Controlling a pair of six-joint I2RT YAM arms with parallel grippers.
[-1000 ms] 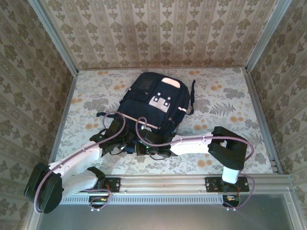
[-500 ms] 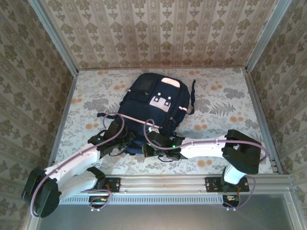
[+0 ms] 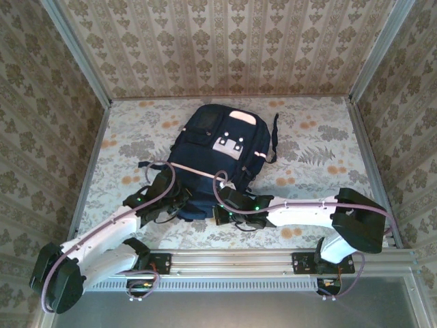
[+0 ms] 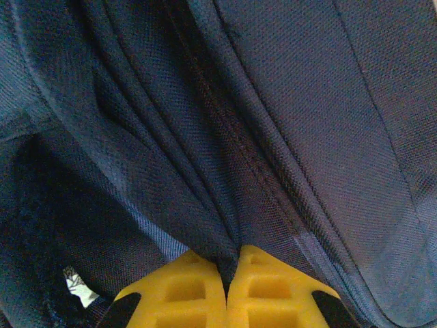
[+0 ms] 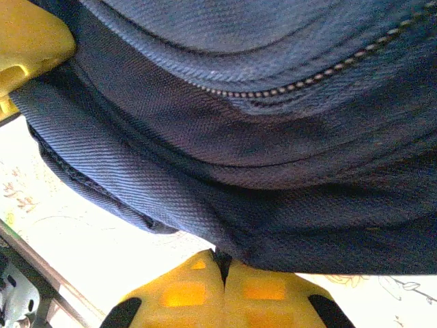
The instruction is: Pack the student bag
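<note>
The student bag (image 3: 222, 147) lies flat in the middle of the desk (image 3: 321, 147), with open desk on both sides. The left claw (image 4: 230, 263) and the right claw (image 5: 222, 261) each pinch tight on blue cloth at the bag's near edge.

Top view looks down from behind; wrist views hug, perhaps touch, student bag (image 3: 222, 143).

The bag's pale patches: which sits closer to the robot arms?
The grey-white patch mid-front on the student bag; the pink patch lies beyond it, at the far end.
</note>
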